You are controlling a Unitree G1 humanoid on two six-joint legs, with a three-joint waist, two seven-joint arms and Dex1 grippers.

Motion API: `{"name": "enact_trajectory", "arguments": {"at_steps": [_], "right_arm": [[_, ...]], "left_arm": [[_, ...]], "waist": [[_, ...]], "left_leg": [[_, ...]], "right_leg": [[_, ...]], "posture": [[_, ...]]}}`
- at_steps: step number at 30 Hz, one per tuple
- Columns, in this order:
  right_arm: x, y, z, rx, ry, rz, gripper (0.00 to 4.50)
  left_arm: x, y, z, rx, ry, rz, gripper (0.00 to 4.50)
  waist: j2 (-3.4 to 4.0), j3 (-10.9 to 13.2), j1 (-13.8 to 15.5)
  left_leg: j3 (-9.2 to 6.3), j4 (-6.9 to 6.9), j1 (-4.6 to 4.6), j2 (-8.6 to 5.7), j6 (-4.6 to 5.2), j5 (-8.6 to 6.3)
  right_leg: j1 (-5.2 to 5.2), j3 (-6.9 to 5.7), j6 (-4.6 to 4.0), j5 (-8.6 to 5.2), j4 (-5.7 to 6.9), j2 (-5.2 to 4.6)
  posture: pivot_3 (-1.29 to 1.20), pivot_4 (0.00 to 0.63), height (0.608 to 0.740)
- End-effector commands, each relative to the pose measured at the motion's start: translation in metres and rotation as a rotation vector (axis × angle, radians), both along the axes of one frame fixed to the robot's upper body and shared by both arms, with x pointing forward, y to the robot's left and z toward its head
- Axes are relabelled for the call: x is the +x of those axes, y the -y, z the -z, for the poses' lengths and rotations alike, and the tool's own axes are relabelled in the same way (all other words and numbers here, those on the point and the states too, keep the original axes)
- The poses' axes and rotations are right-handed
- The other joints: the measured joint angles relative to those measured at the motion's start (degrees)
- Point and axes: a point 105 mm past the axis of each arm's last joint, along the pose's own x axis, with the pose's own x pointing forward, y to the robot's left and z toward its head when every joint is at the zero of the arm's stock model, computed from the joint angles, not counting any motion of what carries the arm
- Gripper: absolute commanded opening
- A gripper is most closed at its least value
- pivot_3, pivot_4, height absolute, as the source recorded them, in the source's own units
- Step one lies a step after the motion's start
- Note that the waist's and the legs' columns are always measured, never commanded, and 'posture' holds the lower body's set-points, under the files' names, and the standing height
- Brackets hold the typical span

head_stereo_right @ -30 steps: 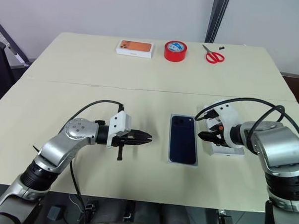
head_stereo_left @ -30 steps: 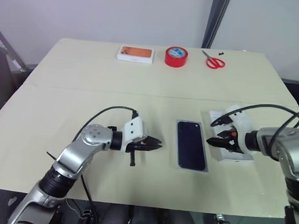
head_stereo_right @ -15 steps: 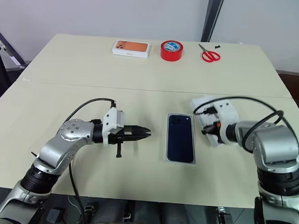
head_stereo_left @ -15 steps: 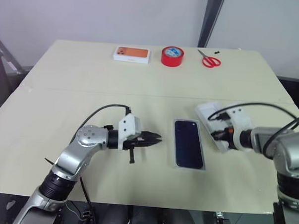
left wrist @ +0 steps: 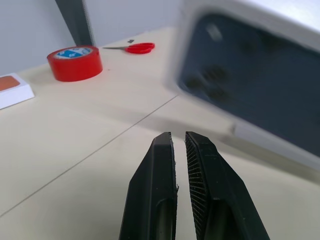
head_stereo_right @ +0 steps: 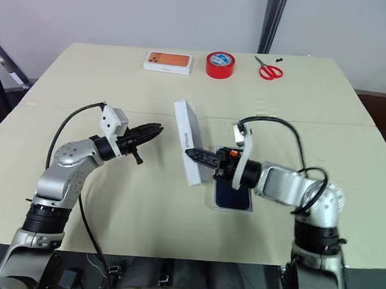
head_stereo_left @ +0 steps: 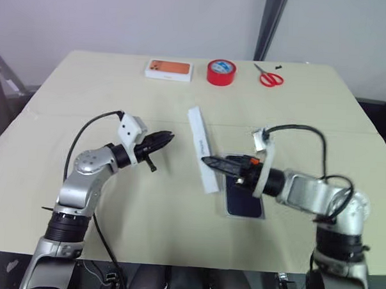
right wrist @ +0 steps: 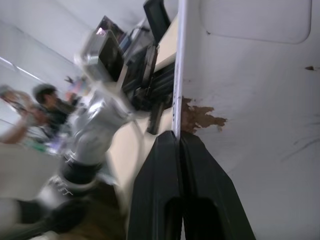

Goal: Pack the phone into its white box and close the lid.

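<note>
- Beige table [head_stereo_right: 87, 76] carried the whole scene; along its far edge lay a white box with an orange picture [head_stereo_right: 167, 61], a red tape roll [head_stereo_right: 219, 64] and red scissors [head_stereo_right: 270, 72], all well apart from the work.
- Phone [head_stereo_right: 233, 196] lay flat in the white box [head_stereo_left: 244, 214] near the front of the table, dark back upward, partly hidden behind the right arm.
- Right gripper [head_stereo_right: 194, 153] had its fingers pinched together on the thin wall of the lid [head_stereo_right: 188, 147], which it carried in the air on edge, tilted, just left of the phone. The printed phone picture on the lid faced the left gripper.
- Left gripper [head_stereo_right: 154, 127] hung above the table to the lid's left, apart from it, its fingers [left wrist: 155, 170] nearly together and holding nothing.
- Risk, judged: the grip took only one thin cardboard wall, so the lid could pivot or slip out during turning.
- Risk, judged: a tilted descent could catch the lid rim on the box rim and push the box and phone across the table.
- Risk, judged: the right hand crossed well above the phone and could drag it if lowered.
</note>
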Motion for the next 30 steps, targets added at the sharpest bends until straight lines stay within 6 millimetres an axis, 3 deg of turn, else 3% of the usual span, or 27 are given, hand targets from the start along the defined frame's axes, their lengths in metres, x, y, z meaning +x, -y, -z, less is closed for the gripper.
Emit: {"name": "enact_trajectory", "arguments": {"at_steps": [1,4,5,8,11,15,21,24,28,30], "right_arm": [[-0.002,-0.004,0.010,0.013,-0.119,0.122,0.06],[0.002,0.000,0.020,0.002,-0.205,0.216,0.06],[0.004,0.001,0.020,-0.011,-0.208,0.230,0.31],[0.008,0.016,0.014,-0.127,-0.108,0.188,1.26],[0.010,0.039,-0.008,-0.365,0.070,0.096,2.81],[0.016,0.072,-0.029,-0.715,0.278,0.061,2.81],[0.031,0.114,-0.024,-1.016,0.415,0.097,2.81],[0.032,0.121,-0.020,-1.138,0.511,0.046,1.99],[0.032,0.118,-0.012,-1.301,0.677,-0.053,0.02],[0.032,0.114,-0.007,-1.338,0.732,-0.098,0.02]], "left_arm": [[-0.010,0.014,0.001,0.062,0.033,0.079,0.46],[-0.019,0.031,0.014,0.118,0.014,0.151,0.46],[-0.021,0.037,0.019,0.137,0.007,0.176,0.46],[-0.027,0.055,0.029,0.169,0.005,0.236,0.46],[-0.030,0.074,0.028,0.158,0.014,0.275,0.46],[-0.038,0.101,0.024,0.126,0.016,0.357,0.46],[-0.046,0.128,0.026,0.130,0.019,0.428,0.46],[-0.039,0.126,0.016,0.066,0.006,0.383,0.46],[-0.014,0.103,-0.002,-0.058,-0.110,0.201,0.46],[0.001,0.089,0.005,-0.024,-0.194,0.081,0.46]], "waist": [[0.02,0.0,-0.1],[0.04,0.0,-0.1],[0.04,0.0,0.0],[0.04,0.0,0.2],[0.09,0.0,0.4],[0.30,0.1,0.5],[0.28,0.1,0.4],[0.29,0.1,0.5],[0.29,0.1,0.4],[0.28,0.1,0.4]], "left_leg": [[0.00,0.00,0.03,0.00,0.00,0.00],[0.01,0.00,0.08,0.01,0.00,0.00],[0.00,0.00,0.08,0.01,0.00,0.00],[0.02,0.00,0.07,0.01,0.00,0.00],[0.05,0.01,0.05,-0.01,0.03,-0.01],[-0.02,-0.01,0.00,0.05,0.06,-0.03],[-0.03,-0.07,0.02,0.15,0.08,-0.04],[-0.01,-0.03,0.03,0.14,0.08,-0.04],[-0.03,-0.03,0.03,0.15,0.07,-0.04],[-0.04,-0.03,0.04,0.15,0.07,-0.04]], "right_leg": [[0.00,0.01,0.00,0.00,0.06,0.02],[0.00,0.03,0.00,0.00,0.09,0.04],[0.00,0.03,0.00,0.00,0.09,0.04],[0.01,0.05,0.00,0.00,0.06,0.03],[0.02,0.05,-0.01,-0.01,-0.03,0.01],[-0.01,-0.01,-0.01,-0.01,-0.05,0.07],[0.00,-0.01,-0.02,-0.01,-0.07,0.17],[-0.01,0.01,-0.02,-0.01,-0.05,0.16],[-0.03,0.00,-0.01,-0.01,-0.05,0.17],[-0.03,0.00,-0.01,-0.01,-0.03,0.18]], "posture": [[0.00,0.150,0.729],[0.00,0.150,0.729],[0.00,0.150,0.729],[0.00,0.150,0.729],[0.00,0.150,0.729],[0.00,0.150,0.729],[0.00,0.150,0.729],[0.00,0.150,0.729],[0.00,0.150,0.729],[0.00,0.150,0.729]]}}
